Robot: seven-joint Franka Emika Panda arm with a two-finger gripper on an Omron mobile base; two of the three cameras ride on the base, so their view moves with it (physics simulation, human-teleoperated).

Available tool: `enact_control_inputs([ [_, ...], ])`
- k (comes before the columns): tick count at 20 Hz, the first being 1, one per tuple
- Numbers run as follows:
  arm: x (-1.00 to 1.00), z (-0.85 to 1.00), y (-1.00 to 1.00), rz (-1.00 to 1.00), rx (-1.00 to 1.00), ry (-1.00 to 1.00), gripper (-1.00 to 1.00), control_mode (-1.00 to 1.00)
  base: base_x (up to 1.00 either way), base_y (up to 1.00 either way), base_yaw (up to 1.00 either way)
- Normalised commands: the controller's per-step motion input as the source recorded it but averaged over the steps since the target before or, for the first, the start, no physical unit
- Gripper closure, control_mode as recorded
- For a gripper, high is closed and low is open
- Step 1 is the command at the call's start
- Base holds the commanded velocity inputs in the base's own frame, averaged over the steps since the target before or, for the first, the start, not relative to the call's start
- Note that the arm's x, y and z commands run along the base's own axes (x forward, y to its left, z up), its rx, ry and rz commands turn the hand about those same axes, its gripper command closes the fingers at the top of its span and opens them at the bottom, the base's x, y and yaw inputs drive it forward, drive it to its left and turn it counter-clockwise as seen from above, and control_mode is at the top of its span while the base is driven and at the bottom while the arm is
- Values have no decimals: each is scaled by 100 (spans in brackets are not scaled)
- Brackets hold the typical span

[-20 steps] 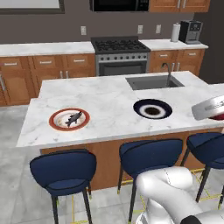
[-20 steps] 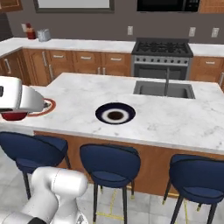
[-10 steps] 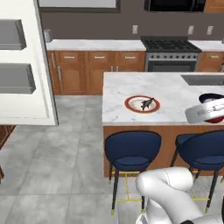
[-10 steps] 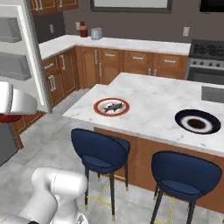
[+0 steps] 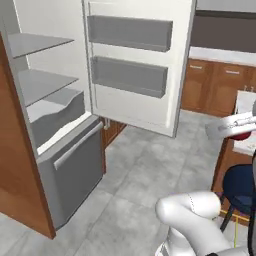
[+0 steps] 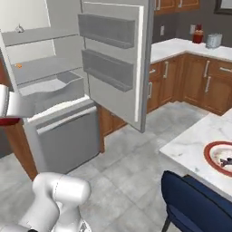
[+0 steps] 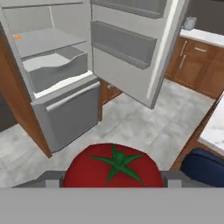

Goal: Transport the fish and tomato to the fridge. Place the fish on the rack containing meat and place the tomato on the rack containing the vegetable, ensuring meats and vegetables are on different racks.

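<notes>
Grey stone-look floor tiles spread before us, with brown wood cabinets along the far wall. We face the fridge (image 5: 55,150), door swung wide, its interior matte white-grey beside a brown wood side panel. We see the meat (image 6: 18,65), a tiny orange curl, on the rack containing meat (image 6: 43,68). Our fingers pinch the tomato (image 7: 114,168), round, glossy, green-stemmed. On the marble surface (image 6: 190,147) the fish (image 6: 225,161) lies on a red-rimmed plate (image 6: 213,152).
</notes>
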Motion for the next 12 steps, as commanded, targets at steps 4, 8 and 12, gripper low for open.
enact_control_inputs([
  [4, 0, 0, 0, 0, 0, 0, 100, 100, 67, 26, 73],
  [8, 0, 0, 0, 0, 0, 0, 100, 100, 100, 0, 46],
  [12, 0, 0, 0, 0, 0, 0, 100, 100, 100, 9, 50],
])
